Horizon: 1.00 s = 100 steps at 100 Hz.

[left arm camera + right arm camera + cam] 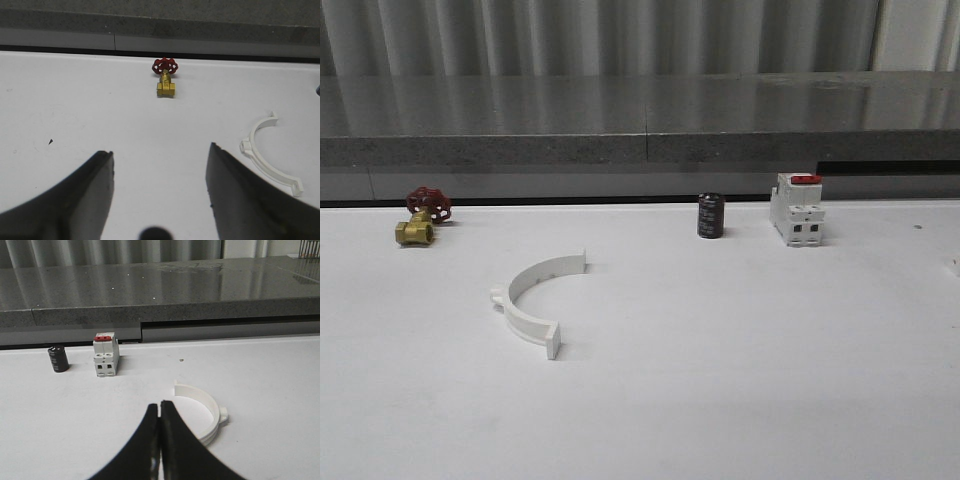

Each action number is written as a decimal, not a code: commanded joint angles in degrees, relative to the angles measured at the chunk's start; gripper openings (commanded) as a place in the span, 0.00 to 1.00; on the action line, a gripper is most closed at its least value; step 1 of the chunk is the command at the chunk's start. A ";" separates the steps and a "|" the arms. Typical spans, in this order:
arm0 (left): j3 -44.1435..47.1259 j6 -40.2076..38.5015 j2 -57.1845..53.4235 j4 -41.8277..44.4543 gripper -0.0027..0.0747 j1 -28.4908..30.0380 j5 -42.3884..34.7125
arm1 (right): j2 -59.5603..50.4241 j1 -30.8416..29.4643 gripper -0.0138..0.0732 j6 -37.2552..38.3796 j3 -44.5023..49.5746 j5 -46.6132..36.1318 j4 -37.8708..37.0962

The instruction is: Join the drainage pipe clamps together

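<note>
At the far left of the table (740, 400), near the back edge, a brass valve (416, 231) with a red handwheel (429, 204) is seen lying on its side. Just right of it and nearer the front, one clamp half (530, 300) is laid flat on the white top, its curved back turned left, its open side right, a small lug sticking out from the outer curve and a flat tab at each end. In the left wrist view the left gripper (159, 165) is held wide apart above bare table, nothing between the black fingers (85, 195), with the valve ahead and that clamp half off to the side. Further right along the back, a small black cylinder (710, 216) is stood upright, and beside it a white breaker (796, 210) with a red top. In the right wrist view the right gripper (159, 412) is pressed fully together, nothing caught in it, and the second half (205, 412) is found lying flat on the table just beyond the fingertips, its lug pointing outward, well apart from the first half.
</note>
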 commanded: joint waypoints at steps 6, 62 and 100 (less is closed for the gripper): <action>0.95 -0.05 -4.82 -0.66 0.28 0.11 -3.36 | -1.07 -0.19 0.08 -0.15 -1.15 -5.50 -0.37; 5.09 -0.05 -7.69 -0.66 0.01 0.11 -3.38 | 0.50 -0.19 0.08 -0.15 -6.23 -5.12 2.20; 5.09 -0.05 -7.69 -0.66 0.01 0.11 -3.38 | 29.53 -0.19 0.08 -0.61 -36.66 28.60 2.21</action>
